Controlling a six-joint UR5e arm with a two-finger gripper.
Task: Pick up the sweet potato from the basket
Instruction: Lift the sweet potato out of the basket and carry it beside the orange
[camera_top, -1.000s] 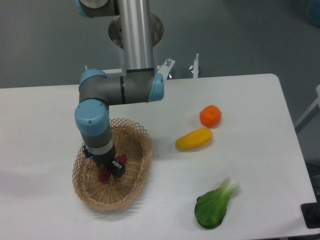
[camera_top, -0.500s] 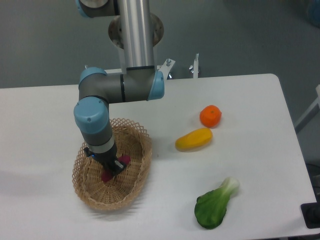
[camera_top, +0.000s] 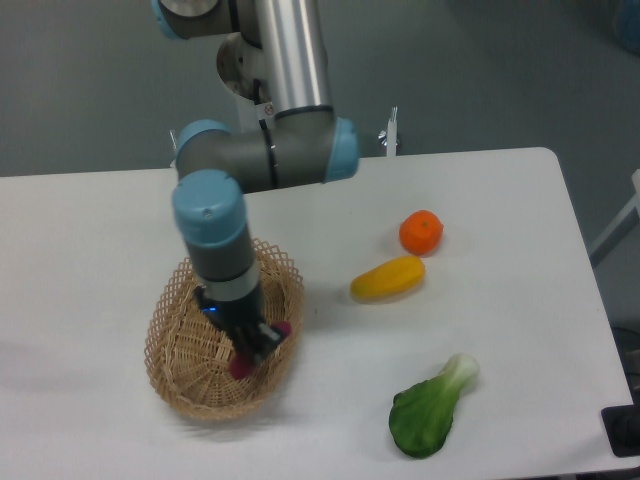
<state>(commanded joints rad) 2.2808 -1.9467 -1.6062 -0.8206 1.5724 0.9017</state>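
White desk (camera_top: 520, 200) fills the frame beneath a grey wall. At lower left we see the gripper (camera_top: 256, 347) with its fingers closed on the sweet potato (camera_top: 242, 367), over the right side of the basket (camera_top: 185, 360).

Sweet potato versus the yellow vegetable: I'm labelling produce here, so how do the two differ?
The sweet potato is magenta-purple; the yellow vegetable is yellow-orange. The sweet potato looks slimmer and smaller, the yellow vegetable plumper and longer. The sweet potato sits in the gripper over the basket; the yellow vegetable lies free on the table. Both are elongated.
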